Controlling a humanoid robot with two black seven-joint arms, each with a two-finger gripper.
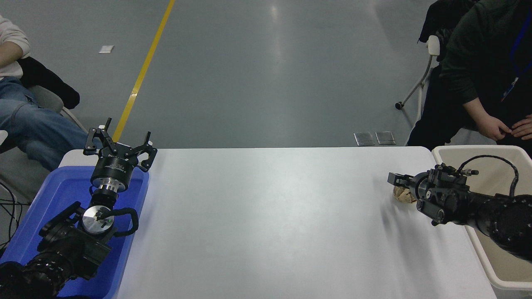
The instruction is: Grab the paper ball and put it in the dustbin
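The paper ball (pixel 402 194), a tan-brown crumpled wad, lies on the white table (pixel 270 216) near its right edge. My right gripper (pixel 395 180) has come down on top of it and hides most of it; only the ball's left lower part shows. The beige dustbin (pixel 482 148) stands just off the table's right edge, and my right arm reaches across its rim. My left gripper (pixel 118 143) is open and empty, parked over the blue tray at the lower left.
The blue tray (pixel 50 199) sits at the table's left end under the left arm. A person in dark clothes stands at the top right, hands (pixel 496 126) just behind the dustbin. Another person sits at the top left (pixel 25 120).
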